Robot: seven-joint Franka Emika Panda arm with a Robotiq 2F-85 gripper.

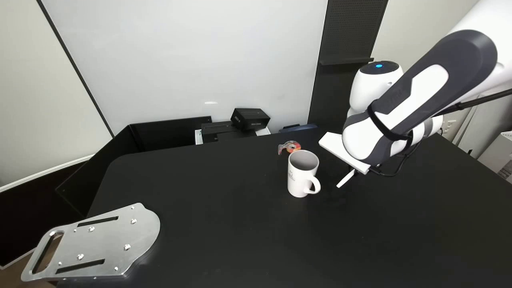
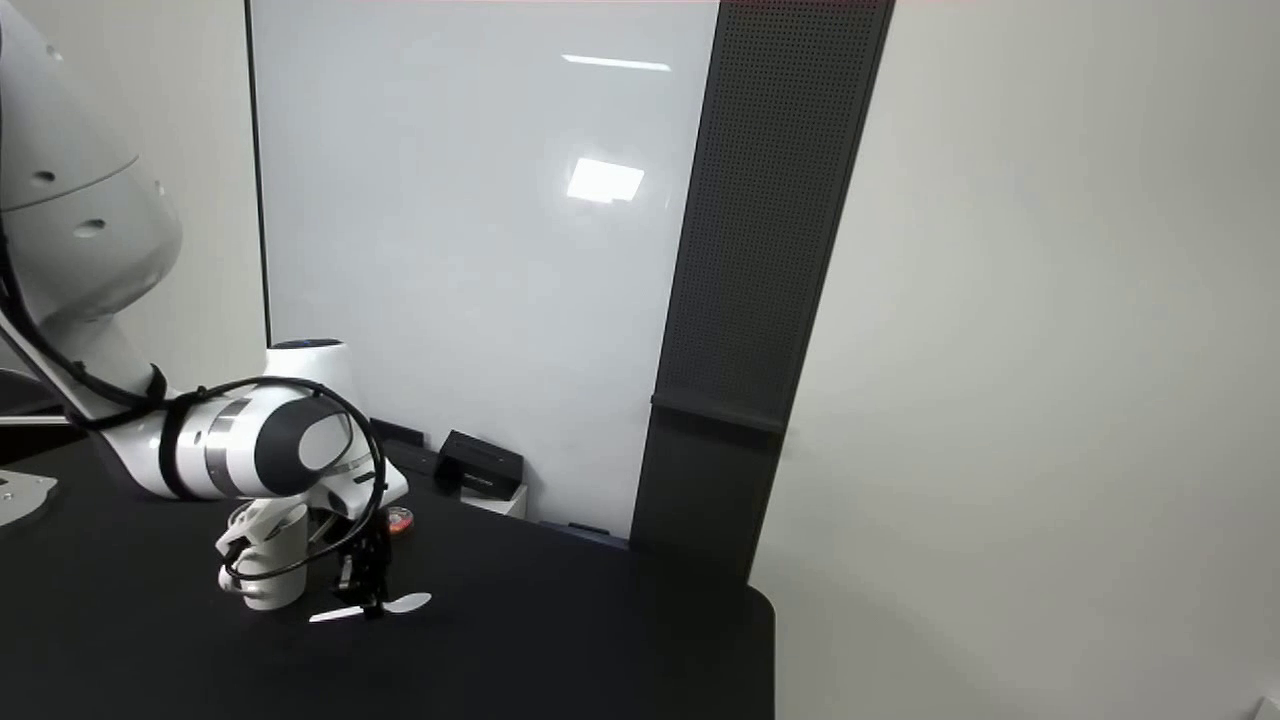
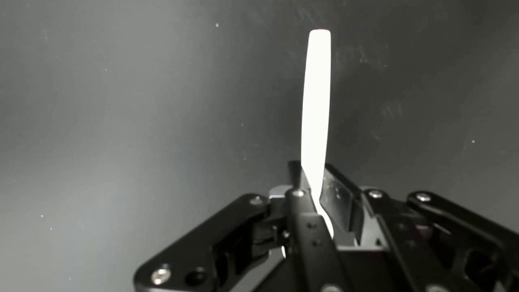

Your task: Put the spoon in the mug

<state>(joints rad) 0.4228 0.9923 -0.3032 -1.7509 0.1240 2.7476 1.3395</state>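
Observation:
The white spoon (image 2: pixel 338 613) lies roughly level with its handle to one side of my gripper (image 2: pixel 373 606) and its bowl to the other. In the wrist view the handle of the spoon (image 3: pixel 317 101) runs away from my gripper (image 3: pixel 314 180). The fingers are shut close around its neck, and the bowl is mostly hidden. I cannot tell whether the spoon touches the table. In an exterior view only the spoon's handle (image 1: pixel 346 178) shows under the arm. The white mug (image 1: pixel 298 178) stands upright close by, its handle towards the spoon; the mug (image 2: pixel 275 594) is partly hidden by the arm.
A red tape dispenser (image 1: pixel 293 147) lies just behind the mug. A metal plate (image 1: pixel 100 240) sits at a table corner. Black boxes (image 1: pixel 251 119) stand beyond the table's back edge, before a whiteboard. A black cable (image 2: pixel 375 460) loops from the arm around the gripper.

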